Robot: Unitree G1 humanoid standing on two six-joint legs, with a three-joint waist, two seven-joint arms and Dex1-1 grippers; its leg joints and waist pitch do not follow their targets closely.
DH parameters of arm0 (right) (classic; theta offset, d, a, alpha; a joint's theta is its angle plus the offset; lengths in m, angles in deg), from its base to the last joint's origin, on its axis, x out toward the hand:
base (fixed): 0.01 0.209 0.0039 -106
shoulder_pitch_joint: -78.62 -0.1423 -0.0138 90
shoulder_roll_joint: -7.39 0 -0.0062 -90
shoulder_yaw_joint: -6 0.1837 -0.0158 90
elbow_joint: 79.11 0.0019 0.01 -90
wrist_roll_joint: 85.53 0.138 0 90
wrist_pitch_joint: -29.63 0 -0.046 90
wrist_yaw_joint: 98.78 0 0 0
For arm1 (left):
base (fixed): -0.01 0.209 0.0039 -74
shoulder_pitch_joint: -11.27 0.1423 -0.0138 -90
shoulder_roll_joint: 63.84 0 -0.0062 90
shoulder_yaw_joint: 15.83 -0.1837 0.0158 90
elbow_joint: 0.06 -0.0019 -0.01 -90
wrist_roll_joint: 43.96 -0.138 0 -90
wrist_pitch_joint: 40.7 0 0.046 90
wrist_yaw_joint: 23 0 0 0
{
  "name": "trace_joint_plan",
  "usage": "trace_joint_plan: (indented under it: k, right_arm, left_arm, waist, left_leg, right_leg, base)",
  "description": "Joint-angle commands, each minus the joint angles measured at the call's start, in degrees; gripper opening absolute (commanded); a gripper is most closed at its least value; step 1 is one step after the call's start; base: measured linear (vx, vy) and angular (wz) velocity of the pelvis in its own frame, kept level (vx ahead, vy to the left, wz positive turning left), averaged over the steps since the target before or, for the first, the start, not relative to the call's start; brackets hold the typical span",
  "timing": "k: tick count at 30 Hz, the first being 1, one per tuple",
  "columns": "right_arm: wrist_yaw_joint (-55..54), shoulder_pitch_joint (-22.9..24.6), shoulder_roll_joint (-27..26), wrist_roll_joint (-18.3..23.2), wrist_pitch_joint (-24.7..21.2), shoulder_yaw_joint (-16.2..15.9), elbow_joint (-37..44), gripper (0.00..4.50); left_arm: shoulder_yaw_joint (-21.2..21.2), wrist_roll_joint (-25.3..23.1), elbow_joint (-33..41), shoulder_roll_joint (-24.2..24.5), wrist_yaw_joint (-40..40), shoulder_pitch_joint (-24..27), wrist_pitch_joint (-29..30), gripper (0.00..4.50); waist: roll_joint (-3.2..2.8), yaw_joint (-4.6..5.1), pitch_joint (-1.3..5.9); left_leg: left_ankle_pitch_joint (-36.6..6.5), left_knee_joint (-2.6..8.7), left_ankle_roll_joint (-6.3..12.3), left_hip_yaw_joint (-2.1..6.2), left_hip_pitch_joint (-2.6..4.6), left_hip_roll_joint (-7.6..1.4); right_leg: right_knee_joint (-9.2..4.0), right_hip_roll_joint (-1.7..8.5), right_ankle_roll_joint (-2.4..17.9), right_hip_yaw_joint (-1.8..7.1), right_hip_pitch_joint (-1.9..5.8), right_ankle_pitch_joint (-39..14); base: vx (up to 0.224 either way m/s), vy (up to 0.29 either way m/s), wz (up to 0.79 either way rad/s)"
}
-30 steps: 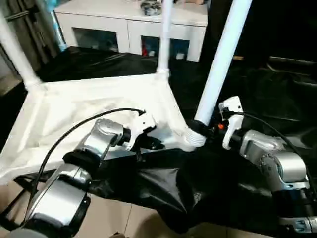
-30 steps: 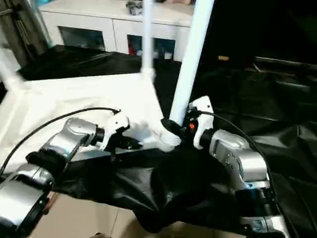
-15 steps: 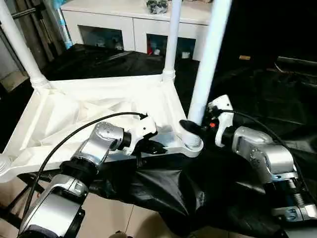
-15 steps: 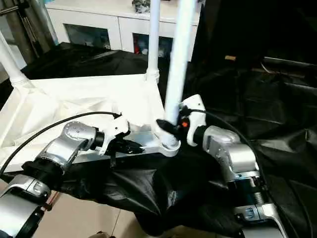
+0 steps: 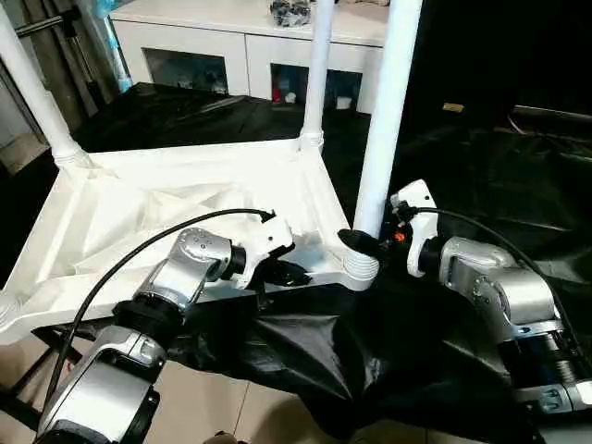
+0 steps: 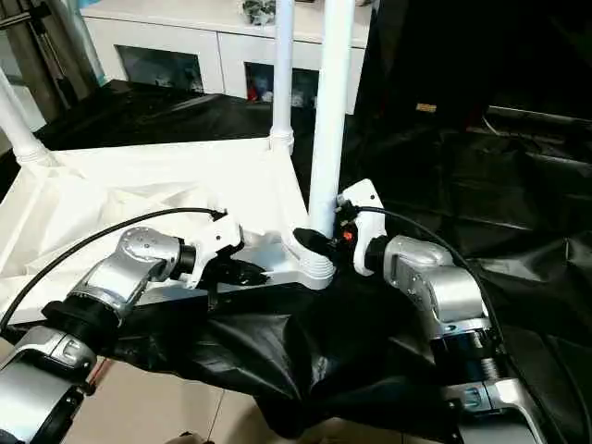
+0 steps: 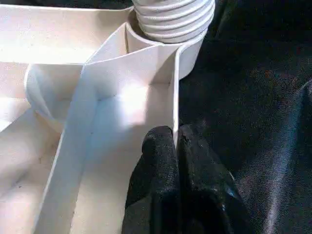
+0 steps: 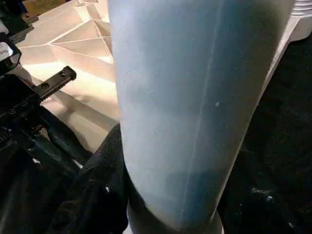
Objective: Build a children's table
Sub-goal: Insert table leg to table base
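- Tabletop [image 5: 185, 199] lies upside down, ribs up, across the left and middle of my head view on black sheeting [image 5: 481, 157].
- My left gripper [image 5: 291, 274] sits at the tabletop's near rim, lower centre; my left wrist view shows what the head view cannot, both fingers [image 7: 156, 170] pinched together on the thin rim wall.
- My right gripper [image 5: 356, 242] is clamped around the base of the near-right leg [image 5: 384, 111], just above its ribbed corner socket [image 5: 361, 268].
- My right wrist view has that leg [image 8: 195, 107] close up between my fingers.
- Two more legs stand in the far corners, upper left [image 5: 32, 92] and upper centre [image 5: 319, 65].
- White cabinet [image 5: 231, 37] runs along the top edge.
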State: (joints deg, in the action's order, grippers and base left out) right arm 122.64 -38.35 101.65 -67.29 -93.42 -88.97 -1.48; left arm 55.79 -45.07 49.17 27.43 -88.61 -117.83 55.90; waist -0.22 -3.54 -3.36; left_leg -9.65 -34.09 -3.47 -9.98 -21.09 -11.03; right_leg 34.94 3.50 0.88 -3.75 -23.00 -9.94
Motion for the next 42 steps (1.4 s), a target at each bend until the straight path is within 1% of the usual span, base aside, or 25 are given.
trace_joint_plan:
  k: [1, 5, 8, 10, 14, 15, 16, 19, 20, 21, 22, 23, 24, 25, 26, 27, 28, 29, 30, 31, 32, 34, 35, 39, 42]
  right_arm:
    - [-0.5, -0.2, -0.4, -0.6, 1.1, -0.1, -1.4, 1.91]
    - [-1.1, -0.5, -1.1, -0.9, 2.0, 0.2, -2.6, 1.91]
    - [-2.1, -0.7, -2.3, 0.0, 2.6, 2.2, -4.3, 1.91]
    - [-2.0, -0.3, -2.8, 1.0, 2.5, 3.2, -4.6, 1.91]
    - [-2.4, 1.4, -4.7, 4.4, 2.1, 6.5, -5.4, 1.91]
    - [-2.6, 2.7, -5.7, 5.9, 2.0, 8.0, -5.5, 1.91]
    - [-2.7, 3.3, -6.1, 6.4, 2.0, 8.4, -5.4, 1.91]
    - [-3.0, 4.3, -6.8, 6.5, 2.6, 8.9, -5.8, 1.91]
    - [-3.1, 5.3, -7.3, 6.3, 3.2, 9.0, -6.2, 1.91]
    - [-3.3, 6.2, -7.7, 6.1, 3.9, 9.1, -6.7, 1.91]
    - [-3.4, 7.2, -8.3, 5.9, 4.8, 9.3, -7.2, 1.91]
    - [-3.4, 7.5, -8.4, 5.8, 5.0, 9.3, -7.3, 1.91]
    - [-3.4, 8.0, -8.6, 5.6, 5.6, 9.3, -7.6, 1.91]
    - [-3.6, 9.0, -9.0, 5.3, 6.8, 9.3, -7.7, 1.91]
    - [-3.6, 9.4, -9.1, 5.2, 7.1, 9.3, -7.7, 1.91]
    - [-3.6, 9.7, -9.3, 5.1, 7.5, 9.2, -7.6, 1.91]
    - [-4.2, 11.1, -9.7, 4.5, 9.3, 9.2, -7.9, 1.91]
    - [-4.3, 11.5, -9.9, 4.1, 10.1, 9.1, -8.3, 1.91]
    - [-4.3, 11.6, -9.9, 4.1, 10.2, 9.1, -8.4, 1.91]
    - [-4.8, 12.9, -10.3, 2.8, 12.7, 8.8, -9.9, 1.91]
    - [-4.9, 13.4, -10.6, 2.3, 13.9, 8.7, -10.5, 1.91]
    - [-5.7, 14.4, -11.0, 1.5, 16.1, 8.6, -10.7, 1.91]
    - [-5.7, 14.4, -11.0, 1.5, 16.1, 8.6, -10.7, 1.91]
    - [-7.1, 15.5, -10.6, -1.3, 19.7, 6.8, -9.7, 1.91]
    - [-7.9, 15.8, -10.5, -3.4, 21.6, 5.2, -9.1, 1.9]
  left_arm:
    - [0.6, 0.3, 0.8, -0.3, 0.6, 0.5, 0.6, 0.0]
    - [0.5, 0.2, 1.1, -0.3, 0.6, 0.7, 0.7, 0.0]
    - [0.6, 0.3, 1.3, -0.3, 0.7, 0.9, 0.8, 0.0]
    - [0.6, 0.3, 1.6, -0.3, 0.8, 1.0, 0.9, 0.0]
    - [0.8, 0.4, 1.5, -0.5, 1.2, 1.0, 1.1, 0.0]
    - [0.9, 0.4, 1.5, -0.6, 1.4, 0.9, 1.2, 0.0]
    - [0.9, 0.4, 1.6, -0.6, 1.4, 0.9, 1.2, 0.0]
    - [0.9, 0.4, 1.5, -0.7, 1.6, 0.8, 1.3, 0.0]
    - [0.9, 0.3, 1.4, -0.8, 1.7, 0.7, 1.3, 0.0]
    - [0.9, 0.3, 1.4, -0.9, 1.8, 0.6, 1.3, 0.0]
    - [0.9, 0.3, 1.4, -0.9, 1.8, 0.6, 1.4, 0.0]
    - [0.9, 0.3, 1.4, -0.9, 1.9, 0.6, 1.3, 0.0]
    - [0.9, 0.3, 1.2, -0.9, 1.9, 0.5, 1.3, 0.0]
    - [0.9, 0.2, 1.1, -1.0, 2.1, 0.4, 1.2, 0.0]
    - [0.9, 0.2, 1.0, -1.0, 2.1, 0.3, 1.1, 0.0]
    - [0.9, 0.1, 1.0, -1.0, 2.1, 0.3, 1.1, 0.0]
    - [1.0, 0.0, 0.8, -1.0, 2.4, 0.1, 1.0, 0.0]
    - [1.0, 0.0, 0.6, -1.1, 2.5, -0.1, 0.9, 0.0]
    - [1.0, 0.0, 0.6, -1.1, 2.5, -0.1, 0.9, 0.0]
    - [1.1, -0.1, 0.1, -1.2, 2.8, -0.3, 0.6, 0.0]
    - [1.1, -0.2, -0.1, -1.2, 2.9, -0.5, 0.5, 0.0]
    - [1.1, -0.4, -0.4, -1.3, 3.3, -0.6, 0.3, 0.0]
    - [1.1, -0.4, -0.4, -1.3, 3.3, -0.6, 0.3, 0.0]
    - [1.1, -0.5, -0.6, -1.3, 3.3, -0.7, 0.3, 0.0]
    - [1.1, -0.7, -0.8, -1.4, 3.5, -0.8, 0.1, 0.0]
  waist:
    - [0.5, -0.14, 3.81]
    - [0.5, -0.15, 3.86]
    - [0.51, -0.08, 3.81]
    - [0.48, -0.03, 3.81]
    - [0.44, -0.07, 3.81]
    - [0.43, -0.08, 3.85]
    - [0.07, -0.1, 3.86]
    - [0.18, -0.11, 3.89]
    - [-0.63, -0.17, 3.82]
    - [-0.81, -0.11, 3.81]
    - [-0.4, -0.04, 3.8]
    - [-0.81, -0.14, 3.86]
    - [-0.66, -0.05, 3.82]
    - [-0.73, -0.02, 3.81]
    - [-1.02, -0.06, 3.76]
    - [-0.86, 0.01, 3.78]
    - [-0.78, 0.01, 3.81]
    - [-1.09, 0.0, 3.77]
    - [-1.01, 0.01, 3.76]
    - [-0.93, 0.06, 3.75]
    - [-1.19, 0.16, 3.59]
    - [-1.38, 0.25, 3.56]
    - [-1.31, 0.33, 3.52]
    - [-1.61, 0.51, 3.55]
    - [-1.47, 0.78, 3.36]
  left_leg:
    - [-13.7, 3.84, 0.53, 0.54, 0.62, -1.72]
    - [-13.5, 3.86, 0.45, 0.58, 0.57, -1.76]
    - [-13.7, 3.87, 0.57, 0.56, 0.59, -1.74]
    - [-14.0, 3.87, 0.58, 0.59, 0.59, -1.74]
    - [-14.1, 3.95, 0.54, 0.63, 0.64, -1.81]
    - [-13.9, 3.96, 0.63, 0.59, 0.6, -1.8]
    - [-14.0, 3.94, 0.66, 0.56, 0.65, -1.84]
    - [-13.8, 4.02, 0.62, 0.62, 0.6, -1.82]
    - [-14.4, 4.05, 0.33, 0.7, 0.71, -1.81]
    - [-15.1, 4.08, 0.18, 0.66, 0.74, -1.84]
    - [-16.2, 4.09, 0.02, 0.67, 0.83, -1.84]
    - [-16.1, 4.18, -0.09, 0.8, 0.8, -1.83]
    - [-16.3, 4.22, -0.04, 0.73, 0.8, -1.85]
    - [-16.6, 4.26, -0.09, 0.78, 0.8, -1.86]
    - [-17.1, 4.31, -0.21, 0.85, 0.84, -1.85]
    - [-17.3, 4.32, -0.17, 0.8, 0.84, -1.83]
    - [-17.4, 4.35, -0.22, 0.86, 0.84, -1.85]
    - [-17.8, 4.32, -0.24, 0.83, 0.91, -1.82]
    - [-18.0, 4.37, -0.22, 0.86, 0.9, -1.83]
    - [-18.2, 4.4, -0.2, 0.88, 0.89, -1.83]
    - [-19.2, 4.48, -0.26, 0.88, 0.88, -1.81]
    - [-20.4, 4.57, -0.24, 1.04, 1.1, -1.8]
    - [-21.1, 4.66, -0.19, 1.08, 1.23, -1.87]
    - [-21.7, 4.93, -0.19, 1.26, 1.21, -1.97]
    - [-23.6, 5.0, -0.37, 1.27, 1.49, -1.86]
  right_leg:
    - [-5.26, 4.47, 9.6, 2.67, 2.72, -19.9]
    - [-5.22, 4.57, 9.5, 2.69, 2.78, -19.9]
    - [-5.21, 4.52, 9.6, 2.71, 2.75, -19.9]
    - [-5.33, 4.6, 9.6, 2.69, 2.77, -20.6]
    - [-5.34, 4.6, 9.5, 2.69, 2.73, -20.8]
    - [-5.35, 4.56, 9.5, 2.7, 2.75, -20.3]
    - [-5.4, 4.59, 9.8, 2.76, 2.67, -19.4]
    - [-5.17, 4.53, 10.3, 2.63, 2.79, -18.4]
    - [-5.24, 4.59, 10.4, 2.63, 2.68, -19.3]
    - [-5.45, 4.58, 10.2, 2.65, 2.6, -19.6]
    - [-5.61, 4.61, 10.1, 2.64, 2.61, -20.3]
    - [-5.48, 4.62, 10.2, 2.62, 2.7, -20.1]
    - [-5.62, 4.54, 10.2, 2.61, 2.65, -20.0]
    - [-5.61, 4.54, 10.3, 2.59, 2.69, -20.0]
    - [-5.6, 4.56, 10.3, 2.58, 2.65, -20.3]
    - [-5.72, 4.51, 10.2, 2.57, 2.65, -20.4]
    - [-5.68, 4.55, 10.2, 2.55, 2.72, -20.6]
    - [-5.79, 4.55, 10.1, 2.6, 2.56, -20.9]
    - [-5.86, 4.57, 10.1, 2.59, 2.6, -21.1]
    - [-5.89, 4.58, 10.0, 2.54, 2.61, -21.4]
    - [-6.15, 4.57, 9.8, 2.51, 2.49, -22.4]
    - [-6.28, 4.59, 9.4, 2.38, 2.44, -24.3]
    - [-6.47, 4.6, 9.2, 2.32, 2.36, -25.2]
    - [-6.55, 4.65, 8.9, 2.31, 2.44, -25.7]
    - [-6.97, 4.74, 8.2, 2.3, 2.2, -28.1]
  base:
    - [0.0, 0.0, 0.0]
    - [0.0, 0.0, 0.0]
    - [0.0, 0.0, 0.0]
    - [0.0, 0.0, 0.0]
    - [0.0, 0.0, 0.0]
    - [0.0, 0.0, 0.0]
    - [0.0, 0.0, 0.0]
    - [0.0, 0.0, 0.0]
    - [0.0, 0.0, 0.0]
    - [0.0, 0.0, 0.0]
    - [0.0, 0.0, 0.0]
    - [0.0, 0.0, 0.0]
    - [0.0, 0.0, 0.0]
    - [0.0, 0.0, 0.0]
    - [0.0, 0.0, 0.0]
    - [0.0, 0.0, 0.0]
    - [0.0, 0.0, 0.0]
    - [0.0, 0.0, 0.0]
    - [0.0, 0.0, 0.0]
    - [0.0, 0.0, 0.0]
    - [0.0, 0.0, 0.0]
    - [0.0, 0.0, 0.0]
    - [0.0, 0.0, 0.0]
    - [0.0, 0.0, 0.0]
    - [0.0, 0.0, 0.0]
